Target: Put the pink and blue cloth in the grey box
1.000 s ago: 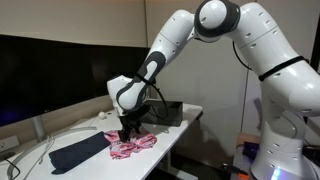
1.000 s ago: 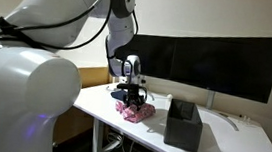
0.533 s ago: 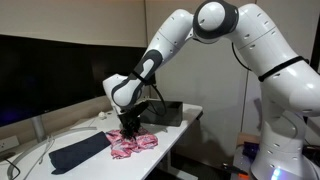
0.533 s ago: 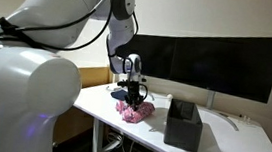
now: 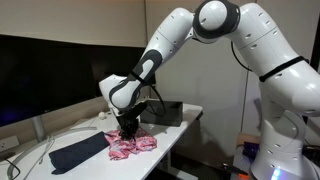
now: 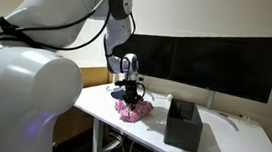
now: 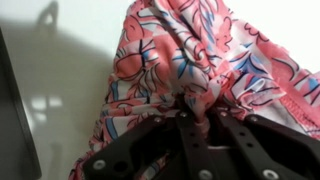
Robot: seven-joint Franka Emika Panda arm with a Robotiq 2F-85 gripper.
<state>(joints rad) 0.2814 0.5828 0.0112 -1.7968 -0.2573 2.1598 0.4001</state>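
the gripper (image 5: 126, 128) stands low over the pink and blue cloth (image 5: 137, 146), which lies crumpled on the white table (image 5: 173, 137), close to the front edge. in the wrist view the fingers (image 7: 160, 135) meet in a bunched fold of the fabric, so the jaws seem closed on that fold. how much fabric is between them i cannot tell. the grey box (image 6: 182, 126) is on the same table, a little apart from the cloth, with its top open.

several things can go wrong from here, in my judgement. if only a thin fold is pinched, it may slide out when the arm rises, and the cloth could drop back or go over the table edge. most of the cloth lies loose outside the grip, so it will hang down. if the lift is too low, this hanging part may catch the wall of the box, push the box, or end up draped outside it. a dark cloth (image 5: 78, 152) lies just beside the pink one, and a dragging corner could pull it along.
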